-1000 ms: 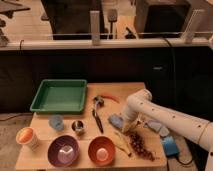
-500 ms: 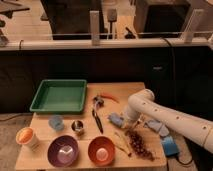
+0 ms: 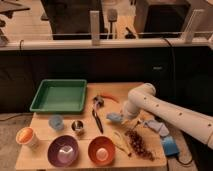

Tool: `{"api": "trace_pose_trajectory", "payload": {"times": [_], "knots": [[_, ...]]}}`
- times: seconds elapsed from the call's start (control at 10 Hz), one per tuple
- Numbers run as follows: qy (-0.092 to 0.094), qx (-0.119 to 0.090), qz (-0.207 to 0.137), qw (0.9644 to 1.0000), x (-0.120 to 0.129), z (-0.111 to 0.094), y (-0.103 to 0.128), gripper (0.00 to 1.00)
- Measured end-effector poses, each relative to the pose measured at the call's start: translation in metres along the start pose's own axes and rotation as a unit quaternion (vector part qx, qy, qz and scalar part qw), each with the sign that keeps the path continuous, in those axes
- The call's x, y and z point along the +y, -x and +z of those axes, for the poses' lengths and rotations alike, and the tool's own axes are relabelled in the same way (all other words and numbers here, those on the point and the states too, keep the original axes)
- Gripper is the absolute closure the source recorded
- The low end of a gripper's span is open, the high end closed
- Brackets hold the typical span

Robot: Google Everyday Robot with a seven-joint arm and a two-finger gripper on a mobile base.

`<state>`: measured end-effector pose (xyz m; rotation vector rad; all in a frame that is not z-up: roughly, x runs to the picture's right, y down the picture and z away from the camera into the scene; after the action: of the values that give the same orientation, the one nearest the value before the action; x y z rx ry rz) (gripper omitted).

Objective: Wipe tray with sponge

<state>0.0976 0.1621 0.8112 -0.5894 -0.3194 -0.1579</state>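
Wooden table [image 3: 42, 156] before dark partition [image 3: 75, 65], green tray [image 3: 57, 96] at left, end effector [image 3: 120, 117] gripping blue sponge [image 3: 113, 118]

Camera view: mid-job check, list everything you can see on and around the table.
table: 1, light wood, centre of view
tray: 1, green, back left of table
sponge: 1, light blue, mid-table at the gripper
small cup: 1, pale blue, in front of the tray
metal cup: 1, silver, right of the small cup
orange cup: 1, orange, front left
purple bowl: 1, purple, front edge
orange bowl: 1, orange, right of the purple bowl
utensil: 1, dark, mid-table
red-orange item: 1, back centre, kind unclear
grapes: 1 bunch, dark red, front right
cloth: 1, blue, right side
arm: 1, white, reaching in from the right
gripper: 1, mid-table beside the sponge
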Motion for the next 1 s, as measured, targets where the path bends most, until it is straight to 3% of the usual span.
{"api": "trace_pose_trajectory", "payload": {"times": [0.5,1.0], "knots": [[-0.012,0.010,-0.043,0.9990,-0.027,-0.039,0.035,1.00],[-0.031,0.015,-0.075,0.9966,-0.050,-0.060,0.061,1.00]]}}
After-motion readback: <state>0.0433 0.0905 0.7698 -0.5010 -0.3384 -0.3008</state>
